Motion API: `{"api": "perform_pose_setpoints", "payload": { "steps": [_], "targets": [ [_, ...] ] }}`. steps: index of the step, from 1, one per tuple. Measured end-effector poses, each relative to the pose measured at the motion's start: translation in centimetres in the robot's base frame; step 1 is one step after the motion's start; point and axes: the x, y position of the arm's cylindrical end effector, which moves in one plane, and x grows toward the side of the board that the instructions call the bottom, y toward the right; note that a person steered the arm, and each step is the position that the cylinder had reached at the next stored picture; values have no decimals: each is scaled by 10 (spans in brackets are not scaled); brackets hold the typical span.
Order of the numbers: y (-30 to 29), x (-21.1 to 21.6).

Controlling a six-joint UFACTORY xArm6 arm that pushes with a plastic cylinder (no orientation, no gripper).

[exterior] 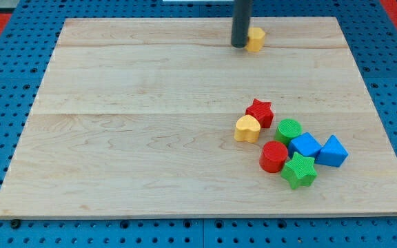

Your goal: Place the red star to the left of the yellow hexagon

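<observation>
The red star [260, 112] lies right of the board's middle, at the top of a cluster of blocks. The yellow hexagon [256, 39] sits near the view's top edge of the board. My tip [240, 45] stands just left of the yellow hexagon, touching or nearly touching it, far above the red star in the view.
Below the red star lie a yellow heart [247, 129], a green cylinder [289, 130], a red cylinder [274, 157], a green star [299, 171], a blue block [304, 146] and a blue triangular block [333, 152]. The wooden board [129, 138] rests on a blue pegboard.
</observation>
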Motion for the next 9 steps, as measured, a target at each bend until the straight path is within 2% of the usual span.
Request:
{"api": "perform_pose_setpoints", "payload": {
  "steps": [1, 2, 3, 4, 5, 6, 7, 9],
  "targets": [
    [13, 5],
    [67, -4],
    [87, 35],
    [87, 105],
    [81, 149],
    [64, 169],
    [4, 183],
    [-4, 197]
  ]
}}
